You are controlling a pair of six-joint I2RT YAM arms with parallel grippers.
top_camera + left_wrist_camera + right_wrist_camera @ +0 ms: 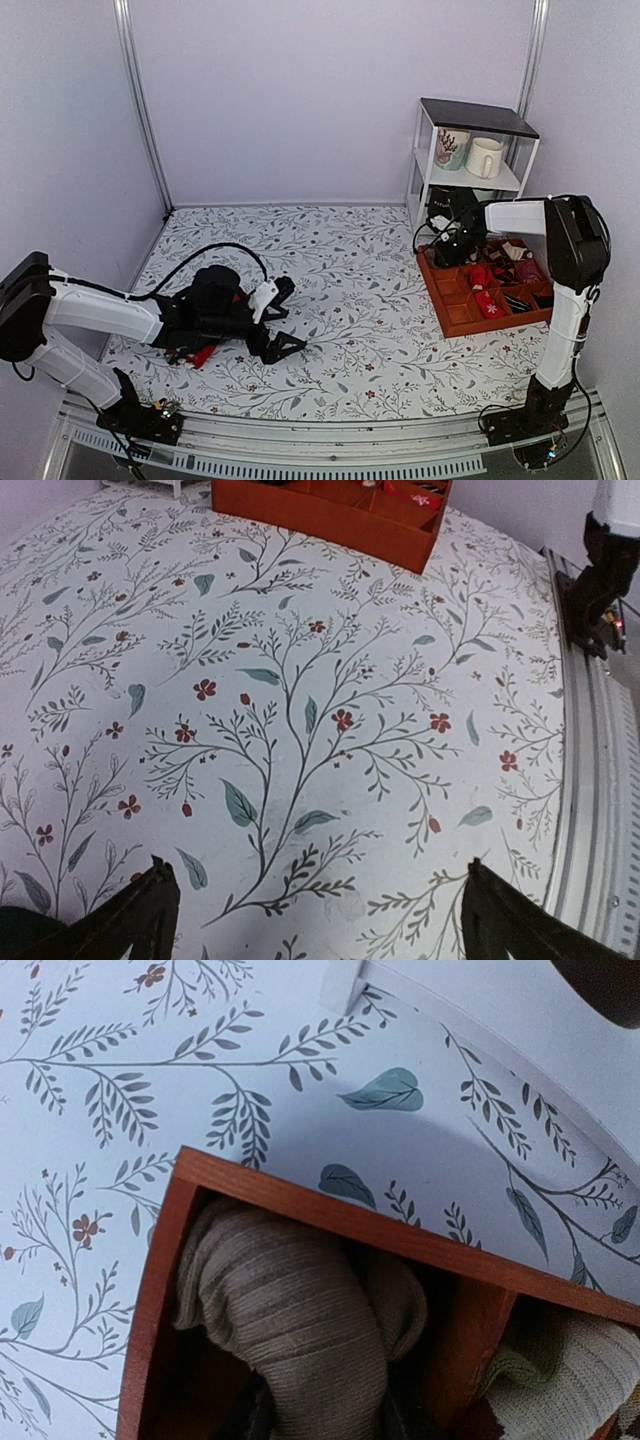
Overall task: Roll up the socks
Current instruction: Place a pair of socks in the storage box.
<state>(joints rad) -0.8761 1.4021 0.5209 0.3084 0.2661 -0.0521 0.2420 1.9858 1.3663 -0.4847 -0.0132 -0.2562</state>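
1. Floral table (350,250), with a metal rail (330,440) along the near edge. Broad bare cloth across the middle, from the left claw to the tray.
2. White shelf (475,118) in the far right corner, with mugs (485,157) on its upper level. Standing just behind the tray.
3. Orange tray (500,322) of small compartments, close to the table's right edge, its left wall facing the open cloth.
4. Left claw (283,318), low over the cloth left of centre. Spread wide, pinching nothing, with only printed cloth between the tips.
5. Right claw (455,245), down at the tray's far left corner, near a shelf foot. Spread or pinching: cannot tell.
6. Socks (290,1300), a tan ribbed roll, tucked into that corner compartment and touching its outer wall. Beside a cream knit (590,1370) in the next cell.
7. Red sock (200,355), peeking out from under the left arm.
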